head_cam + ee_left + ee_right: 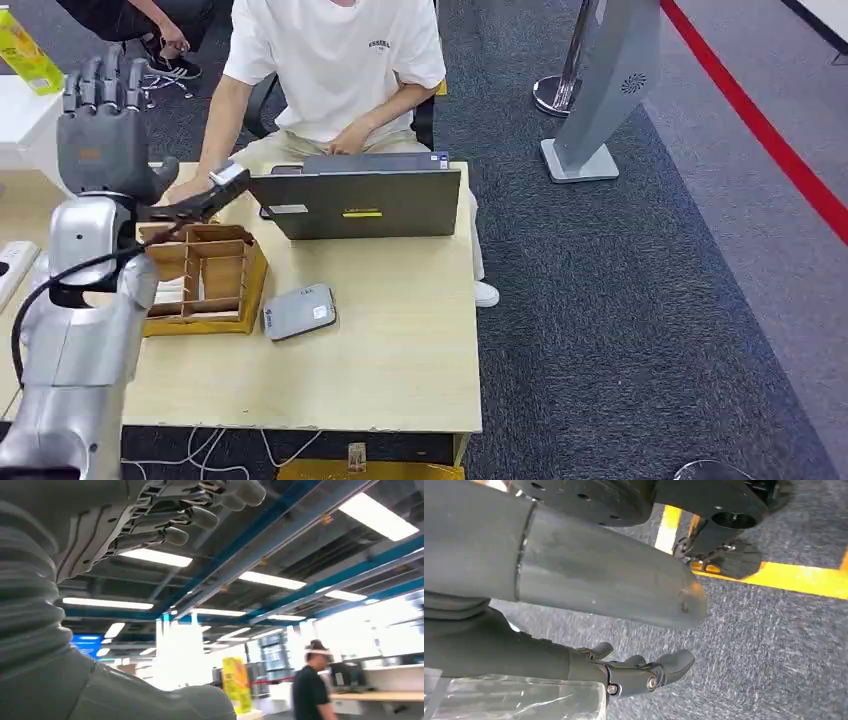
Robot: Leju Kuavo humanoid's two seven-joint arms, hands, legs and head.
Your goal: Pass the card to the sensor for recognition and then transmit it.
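Desk [400, 350]: pale wood top, standing on dark grey carpet [620, 330] with a red barrier belt strung above it.
Wooden divider box [205, 280]: on the desk's left part, open compartments.
Card sensor [298, 311]: flat grey unit, just beside the box.
Laptop [358, 198]: grey, open, at the far edge; a person in a white shirt [335, 60] sits behind it.
Card: cannot tell where it lies.
Left robot hand [105, 125]: raised above the desk's left corner, fingers straight and apart, holding nothing.
Right robot hand [634, 672]: hanging over carpet, fingers loosely curled, empty.
Room: ceiling strip lights [272, 580], blue beams.
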